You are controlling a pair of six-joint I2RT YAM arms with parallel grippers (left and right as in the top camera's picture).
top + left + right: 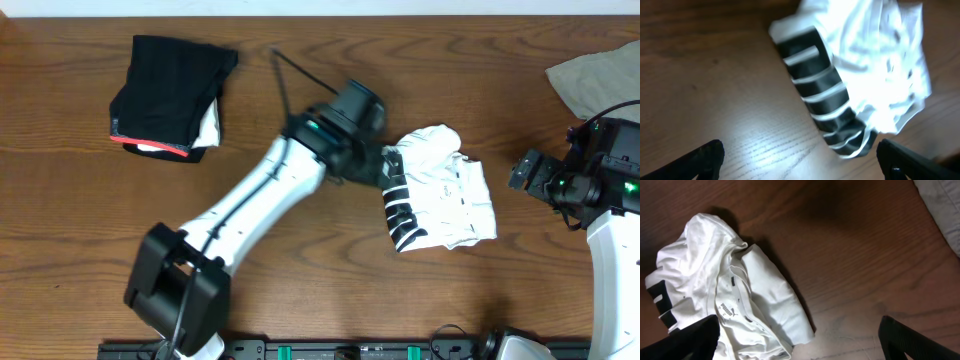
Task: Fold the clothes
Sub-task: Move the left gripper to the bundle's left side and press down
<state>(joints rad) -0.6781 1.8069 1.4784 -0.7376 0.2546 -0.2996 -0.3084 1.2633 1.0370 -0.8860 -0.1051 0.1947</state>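
Partway through, judging by the layout. At upper left of the worktop (pixel 80 220), black red-edged garment (pixel 165 95) folded; at centre right, white T-shirt (pixel 440 187) loosely bundled, wanting tidying; at upper right, grey-beige garment (pixel 598 75) yet to be folded. Left gripper (pixel 378 165) and right gripper (pixel 525 172) both wide, holding nothing.

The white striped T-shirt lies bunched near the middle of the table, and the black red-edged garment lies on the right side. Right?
Not quite. The overhead view shows the black red-edged garment on the left side of the table, toward the far corner. The white striped T-shirt does lie bunched near the middle.
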